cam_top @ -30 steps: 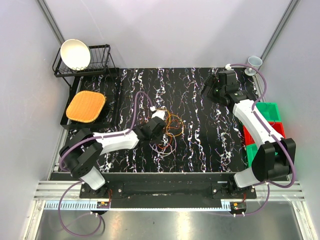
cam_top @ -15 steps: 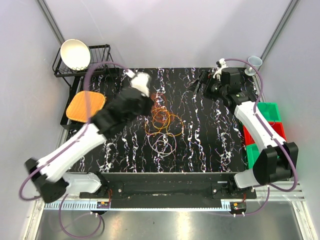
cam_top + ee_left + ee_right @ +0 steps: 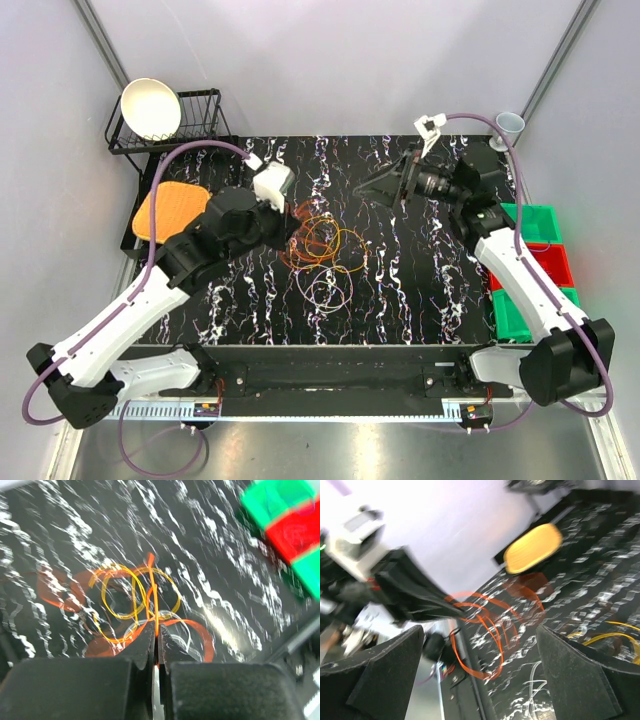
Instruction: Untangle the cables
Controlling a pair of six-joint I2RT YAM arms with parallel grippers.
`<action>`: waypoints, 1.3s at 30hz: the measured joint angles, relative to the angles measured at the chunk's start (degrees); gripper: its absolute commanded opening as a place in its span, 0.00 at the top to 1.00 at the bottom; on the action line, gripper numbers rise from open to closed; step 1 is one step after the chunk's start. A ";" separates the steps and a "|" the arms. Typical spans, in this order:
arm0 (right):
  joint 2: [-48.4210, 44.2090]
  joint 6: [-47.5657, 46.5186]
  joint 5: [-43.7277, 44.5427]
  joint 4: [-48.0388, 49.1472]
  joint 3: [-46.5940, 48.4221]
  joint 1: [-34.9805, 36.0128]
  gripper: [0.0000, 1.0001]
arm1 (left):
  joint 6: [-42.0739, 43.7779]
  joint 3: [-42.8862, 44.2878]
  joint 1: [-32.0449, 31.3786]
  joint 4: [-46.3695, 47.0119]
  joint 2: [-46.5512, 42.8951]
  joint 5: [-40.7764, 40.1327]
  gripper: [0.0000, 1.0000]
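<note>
Black white-veined tabletop [image 3: 420,300] w/ the cables [image 3: 325,250] in a loose heap, a bit left of centre. I see orange-yellow loops [image 3: 340,240] in the middle, pale purple loops [image 3: 325,290] on the side nearest the arm bases, and the red cable [image 3: 298,248] on the heap's left edge.

Left gripper [image 3: 156,637] is clenched on a strand of the red cable. In left wrist view the strand runs straight up from between the closed fingers [image 3: 137,647]. In right wrist view red loops [image 3: 487,625] hang off its tips.

Right gripper [image 3: 378,188] is spread wide w/ nothing in it, pointing left, over the far part of the table, apart from the heap.

Further out:
- orange waffle-textured mat [image 3: 172,212] at left edge
- wire dish rack [image 3: 205,125] w/ white bowl [image 3: 150,108], far-left corner
- pale cup [image 3: 510,123], far-right corner
- green + red bins [image 3: 540,230] along right edge
</note>
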 measured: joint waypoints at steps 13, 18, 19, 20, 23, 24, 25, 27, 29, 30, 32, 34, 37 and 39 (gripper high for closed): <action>-0.11 -7.76 -8.57 -1.53 0.07 10.67 0.05 | 2.12 0.50 0.59 -1.84 0.00 20.02 1.00; 0.13 -10.80 -9.09 -4.26 0.66 13.16 0.16 | 2.01 0.50 0.61 -1.75 0.00 23.63 1.00; 0.35 -11.34 -9.11 -4.76 0.83 13.49 0.18 | 1.86 0.50 0.61 -1.73 0.00 24.04 1.00; 0.61 -11.85 -9.11 -5.18 1.03 13.77 0.19 | 1.79 0.50 0.61 -1.73 0.00 24.41 1.00; 1.38 -12.79 -9.09 -5.92 1.11 14.16 0.26 | 1.64 0.50 0.61 -1.70 0.00 25.42 1.00; 1.60 -13.11 -9.09 -6.23 1.11 14.27 0.27 | 1.64 0.50 0.61 -1.70 0.00 25.59 1.00; 1.79 -13.35 -9.07 -6.64 1.11 14.40 0.32 | 1.64 0.50 0.61 -1.70 0.00 25.77 1.00; 2.10 -13.86 -9.07 -7.13 1.11 14.60 0.40 | 1.62 0.50 0.61 -1.70 -0.02 25.83 1.00; 2.27 -14.27 -9.05 -7.50 1.11 14.75 0.54 | 1.60 0.50 0.72 -1.70 -0.17 25.83 1.00; 2.29 -14.60 -9.03 -7.67 1.11 14.82 0.58 | 1.60 0.50 0.74 -1.70 -0.28 25.83 1.00; 2.40 -14.86 -9.03 -8.00 1.14 15.04 0.65 | 1.60 0.50 0.76 -1.70 -0.68 25.83 1.00; 2.54 -15.26 -9.03 -8.15 1.18 15.23 0.66 | 1.60 0.50 0.76 -1.70 -1.09 25.81 1.00; 2.86 -15.78 -9.03 -8.55 1.38 15.69 0.65 | 1.55 0.50 0.81 -1.68 -1.64 25.79 1.00; 3.06 -16.09 -9.01 -8.87 1.55 15.98 0.68 | 1.51 0.50 0.81 -1.68 -1.95 25.77 1.00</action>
